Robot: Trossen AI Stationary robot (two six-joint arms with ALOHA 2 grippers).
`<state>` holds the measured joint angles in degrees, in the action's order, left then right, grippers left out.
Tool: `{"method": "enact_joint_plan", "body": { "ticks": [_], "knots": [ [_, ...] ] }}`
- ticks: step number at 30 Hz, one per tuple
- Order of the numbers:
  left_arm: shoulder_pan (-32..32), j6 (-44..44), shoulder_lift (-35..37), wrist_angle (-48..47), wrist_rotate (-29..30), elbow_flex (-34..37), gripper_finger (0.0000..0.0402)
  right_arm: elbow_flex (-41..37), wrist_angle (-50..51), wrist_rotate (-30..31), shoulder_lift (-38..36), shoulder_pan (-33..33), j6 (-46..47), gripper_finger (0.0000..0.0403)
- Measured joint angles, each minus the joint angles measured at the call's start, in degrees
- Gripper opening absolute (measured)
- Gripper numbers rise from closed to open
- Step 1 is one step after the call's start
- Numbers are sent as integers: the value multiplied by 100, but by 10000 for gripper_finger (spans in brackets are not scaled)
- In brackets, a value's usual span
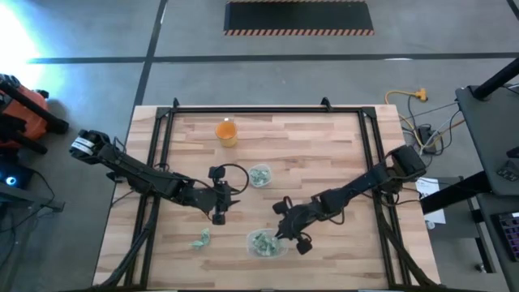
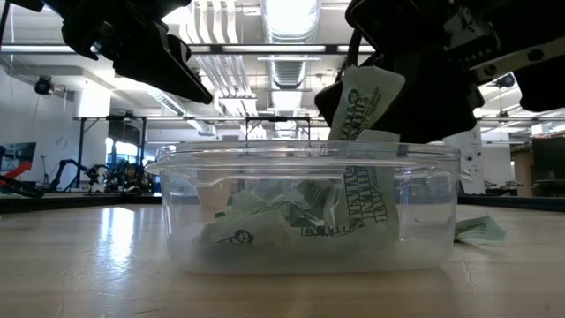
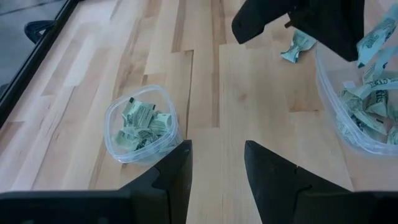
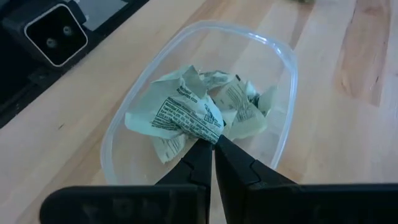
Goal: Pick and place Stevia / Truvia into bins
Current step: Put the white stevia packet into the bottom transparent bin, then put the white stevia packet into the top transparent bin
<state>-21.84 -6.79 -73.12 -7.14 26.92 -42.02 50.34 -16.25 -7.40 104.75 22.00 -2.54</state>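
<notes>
Right gripper (image 4: 212, 146) fingers pinched tight on a sachet (image 4: 181, 113), holding it just above the tub (image 4: 283, 102). Low view shows the same sachet (image 2: 364, 102) hanging upright from the fingers, its lower edge at about the tub's rim (image 2: 305, 155). Left gripper (image 3: 216, 163) fingers spread apart, holding nothing, over bare table (image 3: 205, 93).

Tub directly below the right fingers: a loose pile of sachets (image 4: 239, 106) inside, crumpled and overlapping, some leaning on the wall; count not readable. In the high view the tub (image 1: 266, 243) sits at the right fingertips. Cup (image 3: 140, 124) lies ahead of the left fingers, slightly off to one side, near but not touching; it holds a cluster of sachets (image 3: 142, 122), filled to about the rim. High view puts the cup (image 1: 259, 175) just beyond the left gripper (image 1: 219, 212). Orange cup (image 1: 226, 132) stands well apart from both grippers, near the far table edge; contents can't be made out.

Loose sachets (image 1: 200, 238) lie on the table beside the left gripper, on the near side, outside any container. Another loose sachet (image 3: 297, 46) shows in the left wrist view next to the tub wall (image 3: 329, 118), partly behind the right arm.

Hidden or cut off: tub clipped by the frame edge in the left wrist view; right arm covers part of it in the high view. Printing on the sachets too crumpled to read. In the low view both arms are cropped at the top, fingertips of the left one still visible there.
</notes>
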Motion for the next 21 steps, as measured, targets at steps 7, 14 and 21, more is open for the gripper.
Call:
{"method": "enact_joint_plan", "body": {
  "ticks": [7,14,21],
  "knots": [
    [0,-4,0,19,0,8,130,27,-4,14,2,-4,41,30],
    [-1,-14,0,17,-1,8,130,30,7,164,0,-31,106,95],
    [-56,-427,0,-367,-587,-41,130,163,596,334,-306,-25,-138,129]
  ]
}}
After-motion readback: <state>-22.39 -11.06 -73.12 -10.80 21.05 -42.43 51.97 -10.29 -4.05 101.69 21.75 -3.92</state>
